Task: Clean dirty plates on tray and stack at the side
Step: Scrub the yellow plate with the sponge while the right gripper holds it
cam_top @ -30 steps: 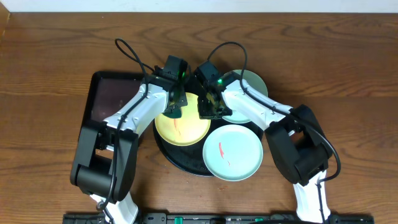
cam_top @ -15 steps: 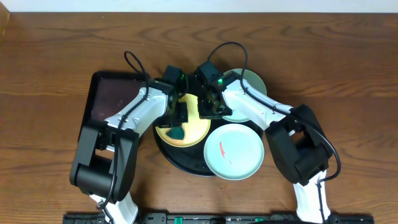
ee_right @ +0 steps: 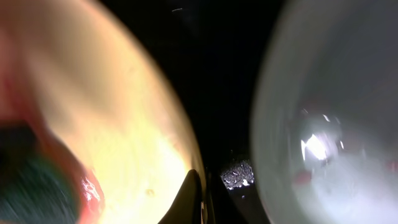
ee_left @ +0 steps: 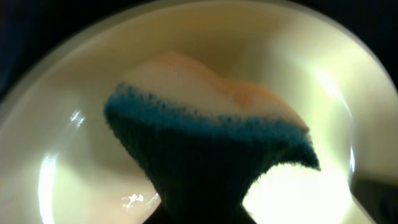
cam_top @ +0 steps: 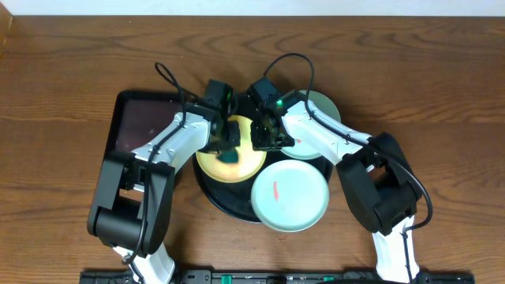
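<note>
Overhead, the wooden surface (cam_top: 410, 71) is seen carrying a dark rectangular tray (cam_top: 138, 126) at left and, just beside it, the round black tray (cam_top: 225, 203). On the round tray lie the yellow plate (cam_top: 213, 166) and the front mint plate (cam_top: 289, 197), which overhangs the near rim. The rear mint plate (cam_top: 319, 106) lies at the tray's far right edge, partly hidden by the right arm. A blue-green sponge (cam_top: 229, 156) is pressed on the yellow plate, grasped by the left gripper (cam_top: 227, 146). Its pale layer is shown only by the left wrist view (ee_left: 205, 93). The right gripper (ee_right: 198, 199) is clenched. Its tips are placed at the yellow plate's rim by the right wrist view, but whether the rim is pinched cannot be told. A red smear (cam_top: 275, 189) is noted on the front mint plate.
</note>
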Robot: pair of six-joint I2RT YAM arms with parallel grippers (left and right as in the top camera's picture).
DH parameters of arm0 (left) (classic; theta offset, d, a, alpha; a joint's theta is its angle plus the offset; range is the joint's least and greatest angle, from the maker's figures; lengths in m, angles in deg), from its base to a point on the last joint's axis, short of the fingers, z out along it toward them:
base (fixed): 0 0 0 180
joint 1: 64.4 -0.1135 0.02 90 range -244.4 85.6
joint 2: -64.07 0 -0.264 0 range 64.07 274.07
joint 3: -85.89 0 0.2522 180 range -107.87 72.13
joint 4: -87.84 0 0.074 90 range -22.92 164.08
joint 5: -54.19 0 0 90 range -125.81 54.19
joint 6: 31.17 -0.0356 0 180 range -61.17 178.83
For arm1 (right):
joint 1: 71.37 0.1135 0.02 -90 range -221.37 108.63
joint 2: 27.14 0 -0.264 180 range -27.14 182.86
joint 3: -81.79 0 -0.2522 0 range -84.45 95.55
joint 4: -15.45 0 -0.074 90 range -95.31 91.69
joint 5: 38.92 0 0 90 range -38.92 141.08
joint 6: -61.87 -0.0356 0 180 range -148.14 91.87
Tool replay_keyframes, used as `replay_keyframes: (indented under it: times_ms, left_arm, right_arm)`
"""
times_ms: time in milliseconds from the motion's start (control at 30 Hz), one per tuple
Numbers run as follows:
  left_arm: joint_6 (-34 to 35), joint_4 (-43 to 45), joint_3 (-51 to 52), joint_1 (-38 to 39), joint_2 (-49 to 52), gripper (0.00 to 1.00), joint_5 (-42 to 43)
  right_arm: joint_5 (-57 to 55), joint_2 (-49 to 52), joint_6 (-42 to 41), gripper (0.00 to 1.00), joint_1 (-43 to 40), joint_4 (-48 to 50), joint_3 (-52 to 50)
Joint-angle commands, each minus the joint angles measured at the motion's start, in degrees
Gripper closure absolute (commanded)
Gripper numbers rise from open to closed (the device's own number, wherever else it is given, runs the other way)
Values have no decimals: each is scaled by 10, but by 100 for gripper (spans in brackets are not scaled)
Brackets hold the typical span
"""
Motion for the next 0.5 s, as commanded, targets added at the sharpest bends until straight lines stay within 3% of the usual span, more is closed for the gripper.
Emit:
replay_keyframes:
  times_ms: [0,167,367,467]
  left_arm:
    - [-10,62,2,-12,8,93,-159]
    - [-10,103,2,-12,8,93,-211]
    - [-10,103,2,-12,8,93,-210]
    - [-23,78,2,-12,8,93,-170]
  right_arm:
    - [16,14,1,99,6,0,-3]
    - [16,14,2,99,6,0,-3]
    - [16,14,2,99,5,1,-3]
    - [16,14,2,99,4,1,-3]
